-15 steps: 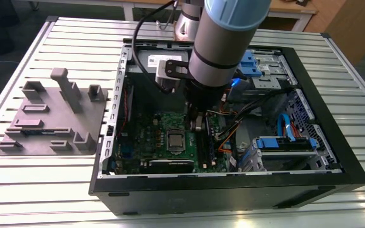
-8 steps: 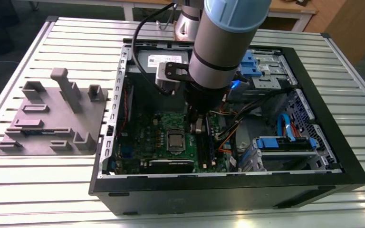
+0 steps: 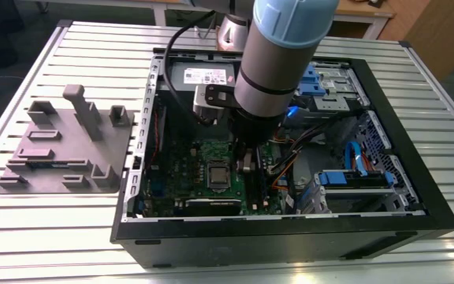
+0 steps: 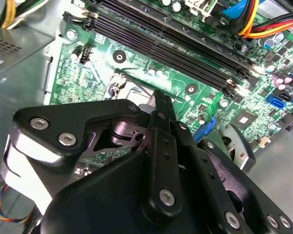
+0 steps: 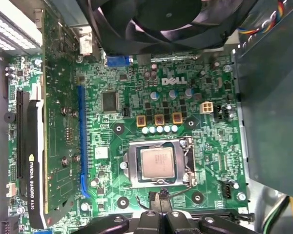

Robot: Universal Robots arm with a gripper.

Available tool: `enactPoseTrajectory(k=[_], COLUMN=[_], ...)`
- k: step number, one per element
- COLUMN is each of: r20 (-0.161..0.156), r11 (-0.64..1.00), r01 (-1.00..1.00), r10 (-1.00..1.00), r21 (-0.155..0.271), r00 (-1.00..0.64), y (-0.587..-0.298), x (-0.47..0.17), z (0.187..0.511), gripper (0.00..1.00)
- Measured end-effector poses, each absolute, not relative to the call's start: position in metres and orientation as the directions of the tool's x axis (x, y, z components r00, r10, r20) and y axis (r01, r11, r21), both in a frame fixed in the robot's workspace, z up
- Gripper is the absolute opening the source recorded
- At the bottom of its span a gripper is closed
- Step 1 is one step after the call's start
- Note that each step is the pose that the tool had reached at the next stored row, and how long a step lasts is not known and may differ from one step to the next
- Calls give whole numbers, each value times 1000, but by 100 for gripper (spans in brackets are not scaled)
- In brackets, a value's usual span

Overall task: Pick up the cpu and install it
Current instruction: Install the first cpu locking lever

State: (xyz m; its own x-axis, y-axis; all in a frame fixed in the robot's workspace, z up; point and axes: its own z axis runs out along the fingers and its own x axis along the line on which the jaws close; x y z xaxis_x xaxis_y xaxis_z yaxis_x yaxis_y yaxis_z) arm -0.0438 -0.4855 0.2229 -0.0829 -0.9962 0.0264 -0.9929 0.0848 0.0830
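Inside the motherboard (image 5: 151,97) socket (image 5: 158,163) the cpu (image 5: 157,163) already sits, so installation looks done. Just beside it, the pincer (image 5: 161,207) has pinched shut on nothing; withdrawing calls for a straight lift.

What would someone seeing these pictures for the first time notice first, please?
The open computer case on the slatted table, with the robot arm reaching down into it. Then the green motherboard, where the cpu already sits in its socket, its silver top showing, and the tool is just beside the socket's edge.
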Motion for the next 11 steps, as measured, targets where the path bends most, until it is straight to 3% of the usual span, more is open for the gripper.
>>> enactPoseTrajectory(k=[11], r20=[39], r11=[79], r01=[-994], r10=[-996], r21=[82], r00=[-76], y=[-493], x=[-44], z=[213], gripper=[11])
